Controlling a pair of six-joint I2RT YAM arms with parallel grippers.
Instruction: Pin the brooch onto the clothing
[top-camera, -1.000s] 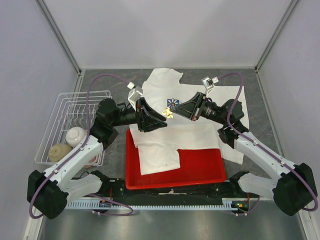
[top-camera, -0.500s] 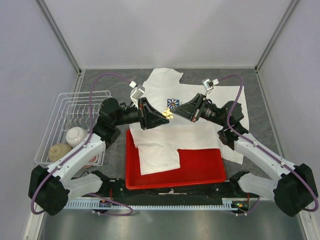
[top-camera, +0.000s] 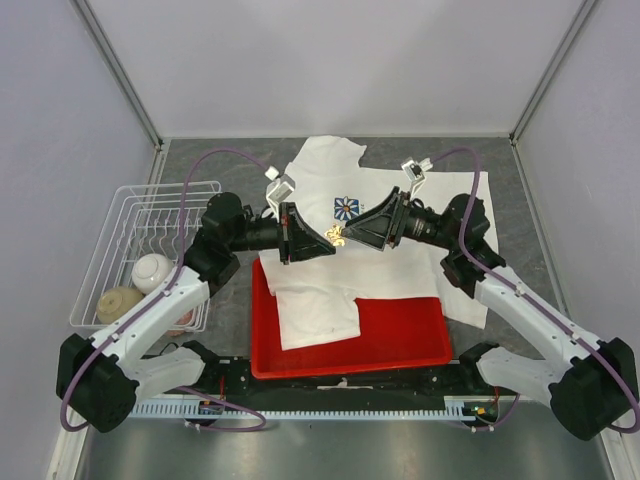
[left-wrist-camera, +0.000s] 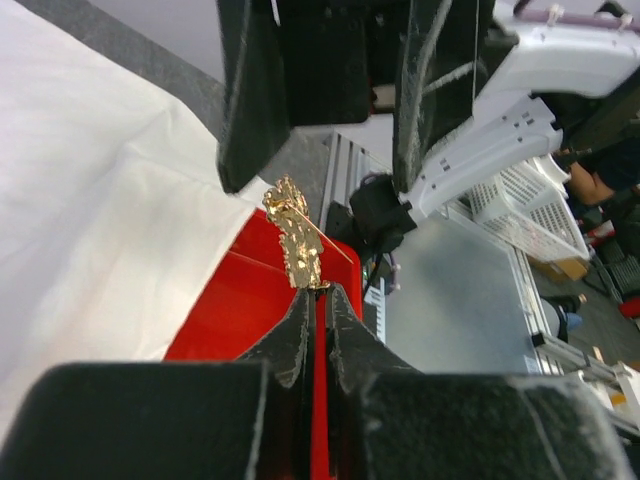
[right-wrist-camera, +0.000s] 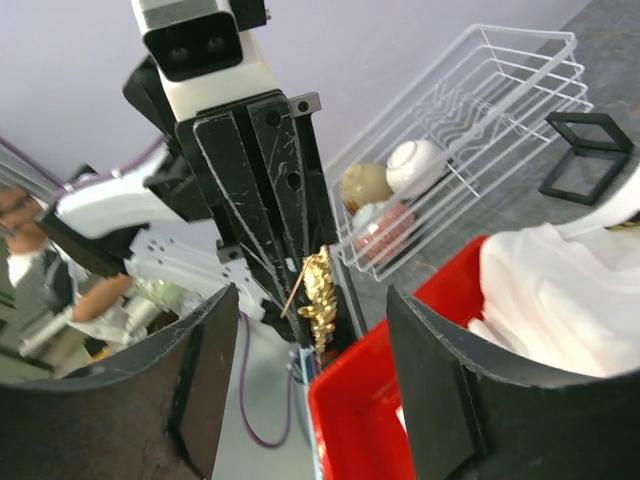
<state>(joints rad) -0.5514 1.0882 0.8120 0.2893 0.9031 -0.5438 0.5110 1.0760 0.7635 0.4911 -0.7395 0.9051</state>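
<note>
The gold brooch hangs in the air between the two grippers, above the white T-shirt. My left gripper is shut on the brooch's lower edge, and its thin pin sticks out to the side. My right gripper stands open just in front, its fingers either side of the brooch without touching it. The clothing lies flat with its blue daisy print behind the grippers and one sleeve over the red tray.
A white wire basket with bowls stands at the left. A small black square tray lies on the dark mat by the shirt's sleeve. Grey walls enclose the table.
The left gripper has closed on the brooch. The right gripper, which held it before, has opened and let it go. Both arms shifted only slightly.
</note>
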